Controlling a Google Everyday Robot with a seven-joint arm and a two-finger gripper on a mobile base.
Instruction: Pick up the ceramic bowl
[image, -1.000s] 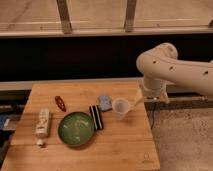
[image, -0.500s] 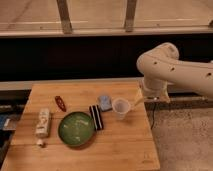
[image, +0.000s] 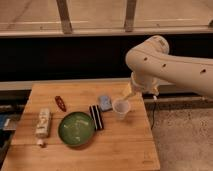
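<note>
The green ceramic bowl (image: 76, 129) sits upright on the wooden table (image: 125, 150), left of centre and near the front. It is wide, shallow and glossy, with pale flecks inside. My gripper (image: 131, 93) hangs at the end of the white arm (image: 165, 65) over the table's back right part. It is high above and behind a small translucent white cup (image: 120, 108). It is well to the right of the bowl and not touching it. Nothing shows in the gripper.
A black striped packet (image: 96, 117) lies against the bowl's right side, with a blue object (image: 105, 102) behind it. A red chilli-like item (image: 60, 103) and a white bottle (image: 43, 123) lie to the left. The table's right edge borders grey floor (image: 185, 135).
</note>
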